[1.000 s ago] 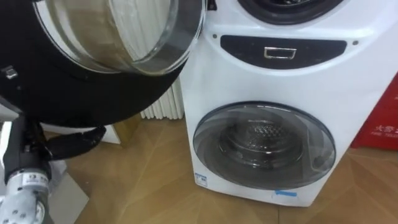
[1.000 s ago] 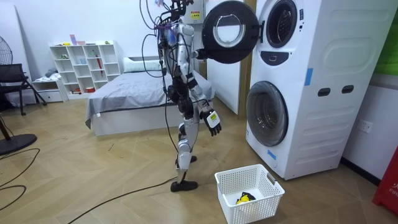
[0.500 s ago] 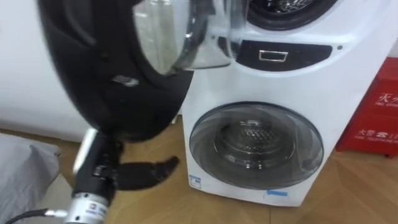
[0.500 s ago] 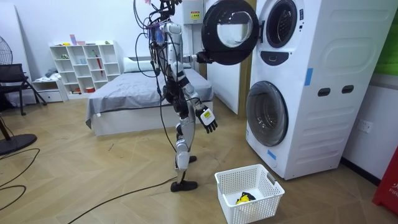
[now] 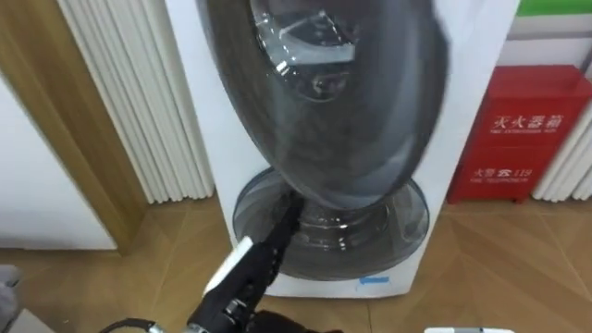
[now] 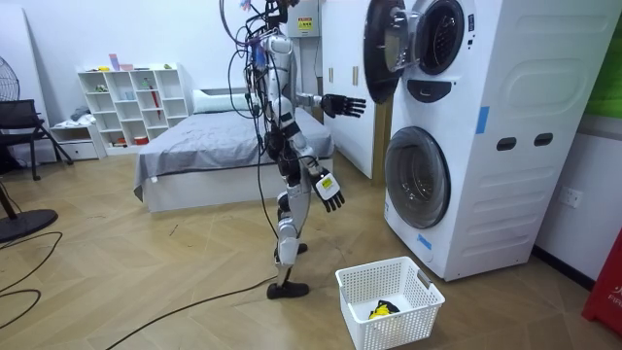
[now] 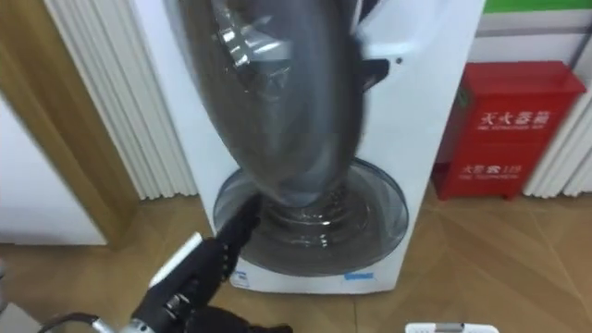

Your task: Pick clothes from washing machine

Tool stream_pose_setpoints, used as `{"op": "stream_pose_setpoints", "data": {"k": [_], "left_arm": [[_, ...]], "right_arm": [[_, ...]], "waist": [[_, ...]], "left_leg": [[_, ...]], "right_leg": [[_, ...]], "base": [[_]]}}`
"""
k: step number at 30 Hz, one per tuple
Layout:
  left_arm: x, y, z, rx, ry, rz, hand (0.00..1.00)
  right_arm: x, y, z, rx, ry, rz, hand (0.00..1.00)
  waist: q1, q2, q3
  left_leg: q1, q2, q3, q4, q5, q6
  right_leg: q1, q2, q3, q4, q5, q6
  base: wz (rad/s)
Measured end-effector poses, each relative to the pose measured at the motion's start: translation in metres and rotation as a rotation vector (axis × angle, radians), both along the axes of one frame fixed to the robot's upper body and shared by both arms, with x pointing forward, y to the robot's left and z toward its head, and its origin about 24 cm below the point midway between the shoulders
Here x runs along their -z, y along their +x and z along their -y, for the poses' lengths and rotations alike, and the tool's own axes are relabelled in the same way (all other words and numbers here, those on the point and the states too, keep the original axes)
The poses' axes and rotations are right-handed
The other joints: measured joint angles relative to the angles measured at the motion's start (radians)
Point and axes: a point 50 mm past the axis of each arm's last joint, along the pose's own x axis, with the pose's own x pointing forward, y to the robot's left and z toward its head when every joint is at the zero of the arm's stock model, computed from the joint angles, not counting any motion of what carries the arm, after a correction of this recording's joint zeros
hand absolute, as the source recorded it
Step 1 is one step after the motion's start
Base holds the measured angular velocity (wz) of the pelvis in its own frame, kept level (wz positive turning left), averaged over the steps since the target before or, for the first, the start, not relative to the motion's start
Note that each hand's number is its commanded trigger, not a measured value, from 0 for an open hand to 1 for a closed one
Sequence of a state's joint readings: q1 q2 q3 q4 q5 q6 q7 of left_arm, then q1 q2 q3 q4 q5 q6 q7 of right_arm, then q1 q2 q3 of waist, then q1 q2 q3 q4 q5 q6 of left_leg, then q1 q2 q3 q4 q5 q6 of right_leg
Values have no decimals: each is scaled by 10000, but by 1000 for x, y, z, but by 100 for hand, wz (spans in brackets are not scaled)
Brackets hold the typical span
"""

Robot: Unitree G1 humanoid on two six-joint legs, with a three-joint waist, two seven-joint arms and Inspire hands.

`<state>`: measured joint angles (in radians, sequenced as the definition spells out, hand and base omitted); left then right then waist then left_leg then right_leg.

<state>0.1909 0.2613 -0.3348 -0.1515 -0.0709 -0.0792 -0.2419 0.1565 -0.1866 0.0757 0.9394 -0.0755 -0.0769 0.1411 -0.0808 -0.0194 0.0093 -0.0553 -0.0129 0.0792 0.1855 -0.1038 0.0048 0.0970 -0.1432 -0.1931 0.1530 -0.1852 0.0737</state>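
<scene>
One red box (image 5: 523,148), white lettering (image 5: 518,122), beside washing machine (image 6: 525,97)

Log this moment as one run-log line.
robot: standing at washer | upper door: open | left hand: open, raised toward door | right hand: open, low, empty | basket: on floor

A home-style bedroom: grey bed (image 6: 199,148), white cube shelf (image 6: 136,105), wood floor (image 6: 146,282), stacked washing machines (image 6: 486,146).
</scene>
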Motion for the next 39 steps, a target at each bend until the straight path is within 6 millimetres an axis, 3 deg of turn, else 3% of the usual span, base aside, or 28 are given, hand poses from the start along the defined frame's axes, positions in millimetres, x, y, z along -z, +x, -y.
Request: {"op": "stream_pose_setpoints", "data": {"k": [4, 7, 13, 15, 18, 24, 31, 35, 39], "left_arm": [[0, -1, 8, 379, 356, 154, 0], [-10, 8, 23, 1034, 508, 787, 0], [-54, 24, 84, 3176, -292, 2709, 0], [-56, 21, 97, 3617, -445, 2721, 0], [-34, 17, 106, 4127, 222, 2023, 0], [22, 16, 86, 3835, 1646, -92, 0], [51, 13, 61, 2907, 2457, -1106, 0], [79, 9, 34, 1794, 3115, -2227, 0], [119, -15, -6, -147, 3697, -3990, 0]], "right_arm": [[1, 6, -4, -441, -20, 61, 0], [1, 13, -9, -775, -93, 135, 0], [0, 28, -24, -1676, 11, 320, 0], [-1, 32, -29, -1767, 120, 401, 0], [0, 31, -31, -1932, 134, 311, 0], [1, 26, -30, -1712, 220, 179, 0], [2, 23, -32, -1670, 119, 164, 0], [2, 23, -31, -1575, 169, 122, 0], [6, 17, -31, -1277, 409, -173, 0]], "waist": [[-117, -62, 46], [-237, -120, 82], [-395, -121, 81], [-639, -101, 69], [-998, -65, 75], [-1014, -71, 86], [-492, -156, 91], [-216, -183, 61], [-73, -269, 7]], "left_leg": [[28, 86, 54, 15, -91, -55], [13, 116, 54, 11, -126, -72], [221, 147, 366, -146, -134, -63], [291, 151, 404, -185, -140, -73], [328, 178, 533, -186, -163, -98], [325, 205, 636, -194, -191, -103], [456, 222, 763, -205, -245, -98], [504, 219, 772, -239, -245, -99], [650, 227, 747, -235, -283, -125]], "right_leg": [[-20, 68, 11, 4, 7, -12], [-53, 95, 8, 18, 8, -12], [-80, 91, 295, 11, 9, -15], [-42, 92, 297, 3, 10, -15], [-67, 102, 361, 4, 9, -15], [-141, 116, 458, 5, 10, -16], [-102, 103, 432, 25, 13, -21], [-63, 103, 392, 9, 13, -21], [94, 100, 190, -6, 13, -21]], "base": [[-9], [0], [-16], [-10], [-10], [-6], [-6], [0], [1]]}}
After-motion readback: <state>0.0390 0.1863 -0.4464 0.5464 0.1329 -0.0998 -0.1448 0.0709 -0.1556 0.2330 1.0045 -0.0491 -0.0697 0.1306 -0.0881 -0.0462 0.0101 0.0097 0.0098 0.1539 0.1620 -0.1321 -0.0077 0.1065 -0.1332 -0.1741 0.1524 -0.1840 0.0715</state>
